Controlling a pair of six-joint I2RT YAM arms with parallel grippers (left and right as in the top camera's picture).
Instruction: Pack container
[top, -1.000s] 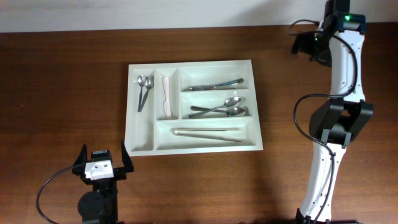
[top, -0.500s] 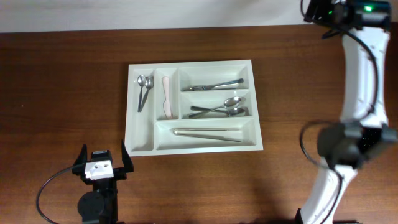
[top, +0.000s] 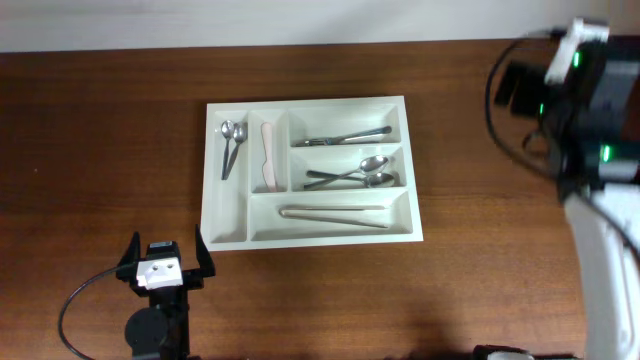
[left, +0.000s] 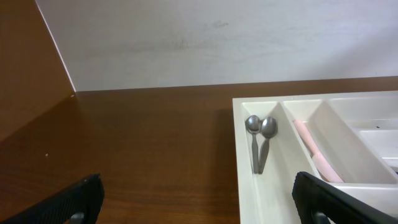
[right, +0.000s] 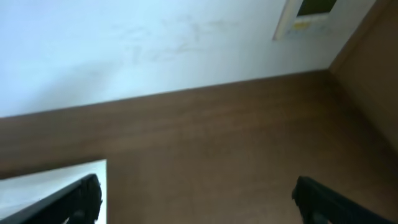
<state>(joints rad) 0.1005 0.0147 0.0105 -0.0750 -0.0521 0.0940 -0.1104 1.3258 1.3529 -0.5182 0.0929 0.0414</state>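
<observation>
A white cutlery tray (top: 228, 232) lies mid-table. It holds two small spoons (top: 231, 146), a pink knife (top: 268, 160), a fork (top: 343, 137), two larger spoons (top: 358, 174) and a long utensil (top: 335, 214). My left gripper (top: 165, 262) sits near the table's front, just off the tray's front left corner, open and empty. In the left wrist view its fingers (left: 199, 208) frame the tray rim (left: 238, 155), the small spoons (left: 260, 134) and the pink knife (left: 310, 148). My right gripper (top: 520, 86) is raised at the far right, open and empty (right: 199, 205).
The brown wooden table (top: 100, 150) runs back to a white wall (left: 217, 43). The right arm's white links (top: 605, 250) stand along the right side. A corner of the tray (right: 50, 180) shows at the left of the right wrist view.
The right arm has swung from the back right corner and risen towards the overhead camera, now blurred and larger. The left arm and the tray contents have not moved.
</observation>
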